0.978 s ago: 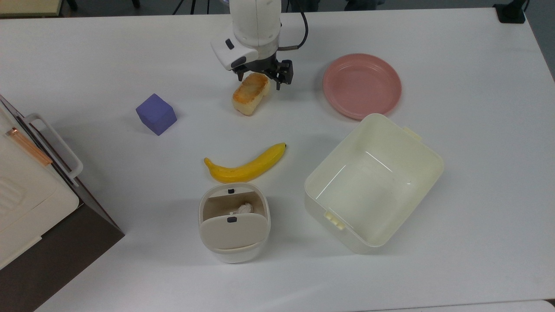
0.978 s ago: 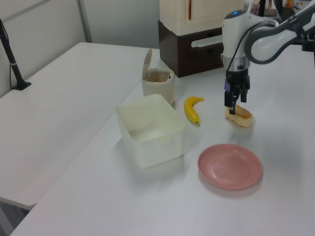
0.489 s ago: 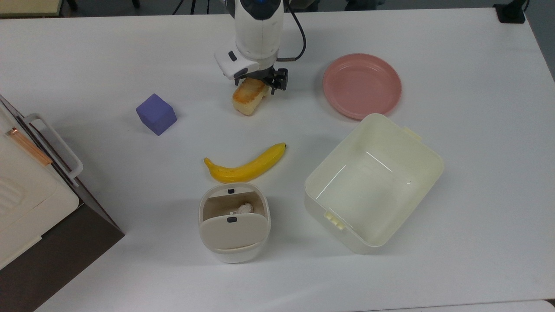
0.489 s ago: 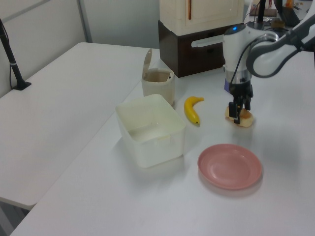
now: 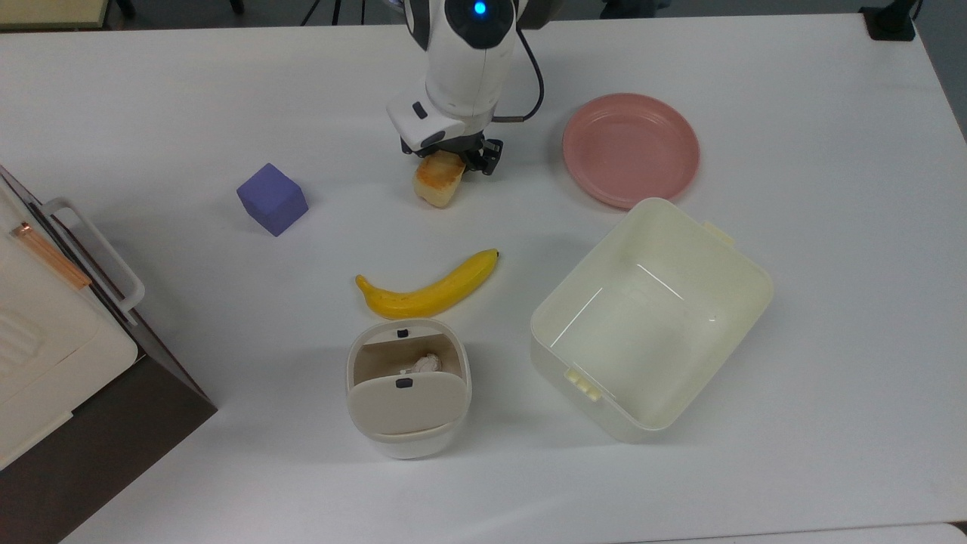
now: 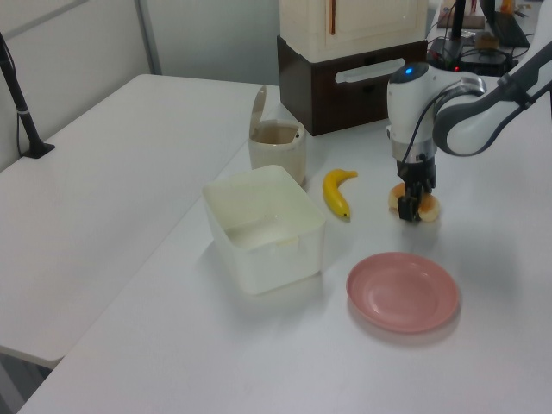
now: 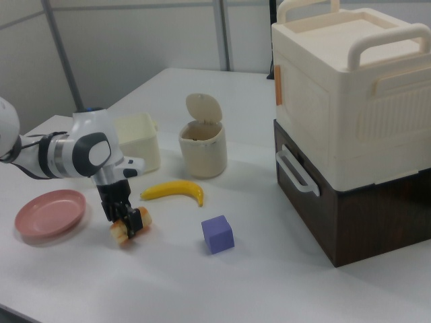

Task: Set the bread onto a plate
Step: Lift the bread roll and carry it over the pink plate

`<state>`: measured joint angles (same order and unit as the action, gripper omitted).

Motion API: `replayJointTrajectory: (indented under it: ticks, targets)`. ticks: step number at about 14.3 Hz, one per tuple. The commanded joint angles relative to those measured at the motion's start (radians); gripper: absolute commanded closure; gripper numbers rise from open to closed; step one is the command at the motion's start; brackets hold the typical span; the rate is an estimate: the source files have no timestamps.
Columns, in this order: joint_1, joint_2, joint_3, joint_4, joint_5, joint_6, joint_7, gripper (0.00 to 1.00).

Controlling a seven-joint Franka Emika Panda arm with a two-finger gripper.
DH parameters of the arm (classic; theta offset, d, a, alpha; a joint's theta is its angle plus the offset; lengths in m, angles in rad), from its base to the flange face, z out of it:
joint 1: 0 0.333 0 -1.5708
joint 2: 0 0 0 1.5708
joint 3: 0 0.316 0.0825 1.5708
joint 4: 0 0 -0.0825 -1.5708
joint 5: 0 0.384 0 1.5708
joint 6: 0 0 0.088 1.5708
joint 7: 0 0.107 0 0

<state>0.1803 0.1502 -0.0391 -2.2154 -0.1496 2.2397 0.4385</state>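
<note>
Pincer (image 5: 452, 159) down low on the white worktop (image 5: 793, 317), fingers squeezed on the bread (image 5: 438, 181) from two sides. Bread sitting on the worktop, brown top up, one end poking out from under the pincer toward the top view's bottom. Same grip seen in the left view, pincer (image 6: 414, 207) around the bread (image 6: 426, 207), and in the right view, pincer (image 7: 124, 219) on the bread (image 7: 124, 231).

Pink plate (image 5: 630, 149) flat on the worktop, off to the top view's right of the bread, not touching it. Nothing on the plate (image 6: 403, 291). Pink plate (image 7: 50, 212) on the right view's left of the bread.

Yellow banana (image 5: 427, 289) lying below the bread in the top view, well apart. Purple block (image 5: 272, 199) on the top view's left. Cream tub (image 5: 651, 320) near the plate, just below it in the top view. Small bin (image 5: 408, 387) with a flip lid under the banana, a white paper wad (image 5: 424, 363) inside.
</note>
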Motion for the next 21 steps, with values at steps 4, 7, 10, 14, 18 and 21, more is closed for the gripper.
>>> replayJointTrajectory:
  ticks: [4,7,10,14,18,21]
  targets:
    - [0.166,-0.113,-0.01,0.0,-0.005,-0.095,0.077,0.66]
    - [0.324,-0.113,-0.01,0.045,-0.005,-0.118,0.224,0.65]
    - [0.458,-0.072,-0.01,0.117,-0.005,-0.111,0.382,0.45]
    - [0.496,0.041,-0.01,0.193,-0.005,-0.111,0.473,0.0]
    - [0.487,0.049,-0.012,0.23,-0.005,-0.118,0.474,0.0]
    - [0.476,0.016,-0.021,0.263,-0.005,-0.195,0.448,0.0]
